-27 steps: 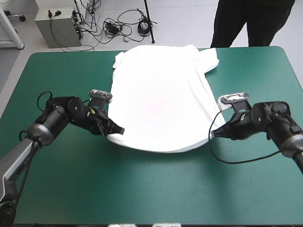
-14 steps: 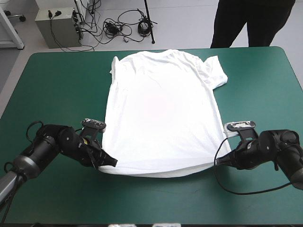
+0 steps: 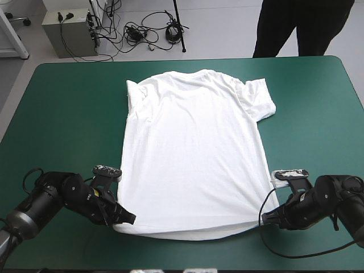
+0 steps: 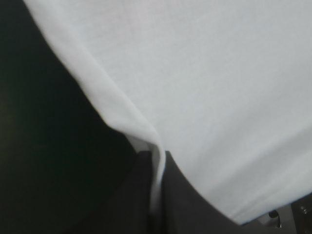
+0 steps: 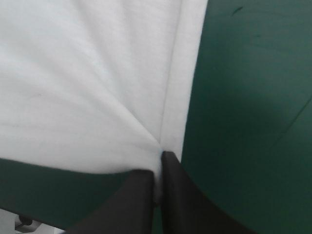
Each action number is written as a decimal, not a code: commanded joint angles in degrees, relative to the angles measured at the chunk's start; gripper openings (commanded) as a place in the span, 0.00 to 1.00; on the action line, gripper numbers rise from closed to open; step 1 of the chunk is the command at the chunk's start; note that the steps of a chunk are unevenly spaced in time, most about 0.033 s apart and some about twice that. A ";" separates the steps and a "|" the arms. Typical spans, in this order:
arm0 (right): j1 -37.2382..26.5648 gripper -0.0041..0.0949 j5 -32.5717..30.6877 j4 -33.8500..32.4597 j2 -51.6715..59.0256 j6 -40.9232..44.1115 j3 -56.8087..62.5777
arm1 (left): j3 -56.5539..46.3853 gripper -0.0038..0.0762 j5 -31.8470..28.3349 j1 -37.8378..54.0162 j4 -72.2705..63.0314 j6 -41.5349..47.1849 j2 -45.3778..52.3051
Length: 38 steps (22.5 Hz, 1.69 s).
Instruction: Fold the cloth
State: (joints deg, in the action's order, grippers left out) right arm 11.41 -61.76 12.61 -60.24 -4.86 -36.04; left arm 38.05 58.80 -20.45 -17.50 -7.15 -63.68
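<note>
The white T-shirt [image 3: 193, 153] lies spread flat along the middle of the teal-green table, collar end toward the far edge, hem toward the near edge. My left gripper [image 3: 126, 218] is shut on the T-shirt at its near left hem corner; in the left wrist view the T-shirt [image 4: 204, 87] runs down between the black fingers of that gripper [image 4: 157, 161]. My right gripper [image 3: 265, 220] is shut on the near right hem corner. In the right wrist view the T-shirt [image 5: 92, 92] fans out from the right gripper [image 5: 160, 158]. One short sleeve [image 3: 259, 100] lies out at the far right.
Bare teal-green cover [image 3: 62, 125] lies on both sides of the T-shirt and in a strip along the near edge. A person stands beyond the far right edge, not over the table.
Both grippers have drawn the hem toward the near edge, dragging the whole T-shirt with them. The cloth has gone from raised at the hem to flat and stretched.
</note>
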 commanded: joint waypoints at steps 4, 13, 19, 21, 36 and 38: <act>0.17 0.07 0.19 0.79 1.28 -1.19 -0.50 | 0.88 0.04 -2.50 -0.20 -0.98 0.26 0.86; 0.17 0.42 -0.76 1.05 1.39 -2.35 -0.80 | 0.68 0.29 -0.04 -0.20 -2.96 -0.16 -2.09; 0.17 0.48 -3.50 -0.45 1.48 -2.27 -11.27 | 3.90 0.72 5.37 -0.20 -2.52 0.35 -1.75; 0.17 0.50 -3.47 -1.60 1.48 -1.53 -14.78 | 7.73 0.76 8.76 -0.09 -0.56 0.77 -1.75; 0.06 0.55 7.50 -15.52 -4.75 11.77 -28.45 | 40.24 0.76 -1.21 0.02 25.00 15.27 -13.96; 0.06 0.55 7.40 -15.52 -7.75 11.77 -30.64 | 42.90 0.76 -1.21 1.96 25.18 15.50 -22.19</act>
State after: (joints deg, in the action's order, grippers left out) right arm 11.41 -57.14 -2.15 -67.23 6.95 -63.43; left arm 77.63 59.77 -19.84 6.97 7.52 -82.72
